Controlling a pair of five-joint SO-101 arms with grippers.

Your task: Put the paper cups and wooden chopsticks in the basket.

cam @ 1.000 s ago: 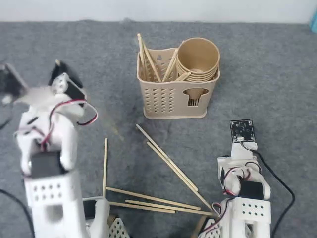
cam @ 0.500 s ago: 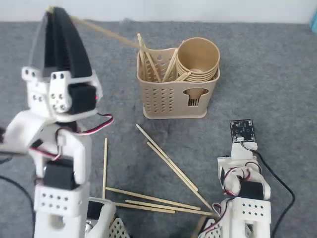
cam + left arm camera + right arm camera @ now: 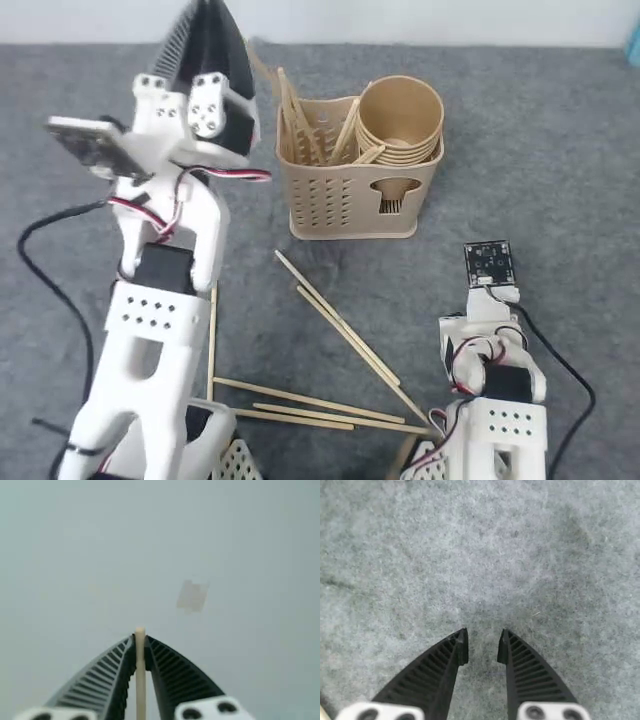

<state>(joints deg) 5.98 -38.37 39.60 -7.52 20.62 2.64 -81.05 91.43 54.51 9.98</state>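
My left gripper (image 3: pixel 208 14) is raised high, just left of the beige basket (image 3: pixel 350 205), and is shut on a wooden chopstick (image 3: pixel 258 66) that slants toward the basket's left compartment. In the left wrist view the chopstick (image 3: pixel 140 670) is pinched between the jaws of the gripper (image 3: pixel 140 642), facing a blank wall. Stacked paper cups (image 3: pixel 401 118) fill the basket's right side and several chopsticks (image 3: pixel 297 115) stand in its left. More loose chopsticks (image 3: pixel 343 327) lie on the carpet. My right gripper (image 3: pixel 482 642) is open over bare carpet.
The right arm (image 3: pixel 490 375) sits folded at the front right. More chopsticks (image 3: pixel 300 405) lie near the front edge between the arm bases, and one (image 3: pixel 212 335) lies beside the left arm. Grey carpet (image 3: pixel 540 150) stretches to the basket's right.
The left arm has swung up and to the right with the chopstick, from the far left to beside the basket. The right arm has not moved.
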